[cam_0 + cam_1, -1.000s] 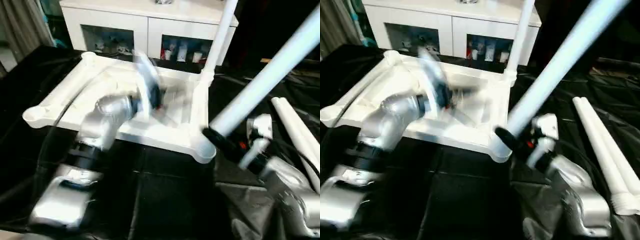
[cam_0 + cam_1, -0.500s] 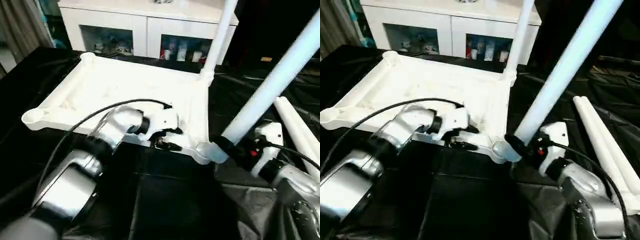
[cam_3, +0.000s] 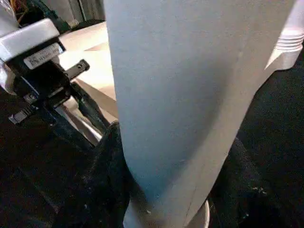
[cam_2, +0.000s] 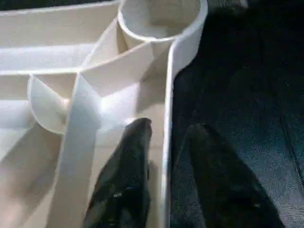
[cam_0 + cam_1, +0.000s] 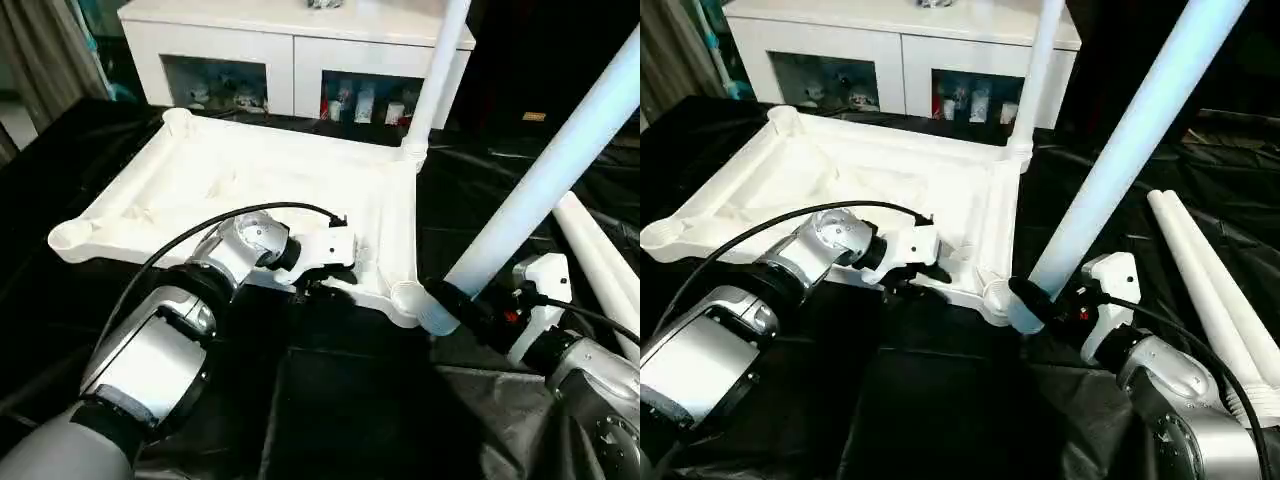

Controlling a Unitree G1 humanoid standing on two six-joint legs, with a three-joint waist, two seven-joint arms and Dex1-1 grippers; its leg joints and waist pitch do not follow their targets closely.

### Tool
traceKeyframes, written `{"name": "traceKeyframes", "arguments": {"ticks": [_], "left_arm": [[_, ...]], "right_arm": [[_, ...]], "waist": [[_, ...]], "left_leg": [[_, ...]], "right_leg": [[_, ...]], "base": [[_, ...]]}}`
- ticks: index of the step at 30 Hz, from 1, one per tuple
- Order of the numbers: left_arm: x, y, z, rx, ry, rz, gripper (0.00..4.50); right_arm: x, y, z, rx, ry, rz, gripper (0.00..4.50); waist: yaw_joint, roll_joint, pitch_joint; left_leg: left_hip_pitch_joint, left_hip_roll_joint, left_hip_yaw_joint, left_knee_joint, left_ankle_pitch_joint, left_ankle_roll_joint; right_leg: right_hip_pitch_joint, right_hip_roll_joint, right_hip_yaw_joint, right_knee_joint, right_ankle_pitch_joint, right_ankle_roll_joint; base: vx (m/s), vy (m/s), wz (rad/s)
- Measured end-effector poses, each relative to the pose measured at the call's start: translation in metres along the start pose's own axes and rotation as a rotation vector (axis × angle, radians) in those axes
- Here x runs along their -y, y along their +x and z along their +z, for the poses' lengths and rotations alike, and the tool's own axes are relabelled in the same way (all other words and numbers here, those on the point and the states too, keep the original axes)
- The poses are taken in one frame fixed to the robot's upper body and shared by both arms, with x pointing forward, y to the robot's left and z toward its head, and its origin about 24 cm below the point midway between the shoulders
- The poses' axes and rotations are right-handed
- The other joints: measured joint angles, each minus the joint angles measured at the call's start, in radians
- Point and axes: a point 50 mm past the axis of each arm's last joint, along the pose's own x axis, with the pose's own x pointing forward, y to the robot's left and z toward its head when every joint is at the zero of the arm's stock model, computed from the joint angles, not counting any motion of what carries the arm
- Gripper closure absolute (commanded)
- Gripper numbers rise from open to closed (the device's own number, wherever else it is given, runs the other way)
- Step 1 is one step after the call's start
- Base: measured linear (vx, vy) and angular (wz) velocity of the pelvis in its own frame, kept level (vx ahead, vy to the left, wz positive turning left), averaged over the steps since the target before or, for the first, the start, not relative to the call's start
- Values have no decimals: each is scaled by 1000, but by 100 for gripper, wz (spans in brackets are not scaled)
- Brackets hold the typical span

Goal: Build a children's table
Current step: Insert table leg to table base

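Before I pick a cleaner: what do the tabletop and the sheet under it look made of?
The tabletop: probably moulded plastic, white and smooth, judging by its thin ribs and round corner sockets. The sheet: seemingly thin black plastic film or coated cloth, glossy and wrinkled; I cannot tell which.

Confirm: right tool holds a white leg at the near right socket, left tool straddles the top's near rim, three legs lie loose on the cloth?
Not three: the right eye view shows two loose legs on the cloth; another leg stands in the far right socket. The rest holds: right tool on its leg, left tool straddling the rim.
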Motion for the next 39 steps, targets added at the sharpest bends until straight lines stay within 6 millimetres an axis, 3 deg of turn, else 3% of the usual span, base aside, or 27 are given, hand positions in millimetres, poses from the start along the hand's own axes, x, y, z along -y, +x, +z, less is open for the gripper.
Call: {"name": "traceKeyframes", "arguments": {"ticks": [13, 21, 27, 31, 36, 39], "left_arm": [[-1, -1, -1, 0, -7, -5, 443], [9, -7, -14, 43, -49, -22, 450], [23, -12, -26, 76, -78, -5, 450], [36, -16, -28, 104, -112, -3, 450], [45, -20, -25, 88, -143, -9, 450], [50, -24, -22, 68, -155, -6, 450]], "right_arm": [[0, 0, 1, 2, 0, -2, 264], [-6, 5, 2, -3, -3, 36, 264], [-10, 10, 4, -33, -3, 101, 264], [-10, 15, 4, -55, -2, 152, 264], [-10, 22, 6, -59, -7, 183, 264], [-9, 21, 8, -65, -18, 201, 264]], "waist": [[-3, 3, 0], [-27, 9, -4], [-45, -4, -9], [-52, -20, -12], [-52, -23, -10], [-54, -17, -7]], "left_leg": [[0, 0, 0, -3, 0, 0], [1, 0, 1, -9, 0, 0], [4, 0, 2, -15, 0, 0], [5, 0, 2, -19, 0, 0], [4, 0, 2, -19, -1, -1], [4, -1, 2, -21, -1, -1]], "right_leg": [[0, 0, 0, -2, 0, 0], [0, 0, -1, -9, 0, 0], [0, 1, -1, -14, -2, 0], [-1, 1, -2, -16, -2, 1], [-2, 1, -1, -17, -6, 6], [-3, 1, -1, -18, -6, 6]], "base": [[0, 0, 0], [0, 0, 0], [0, 0, 0], [0, 0, 0], [0, 0, 0], [0, 0, 0]]}}
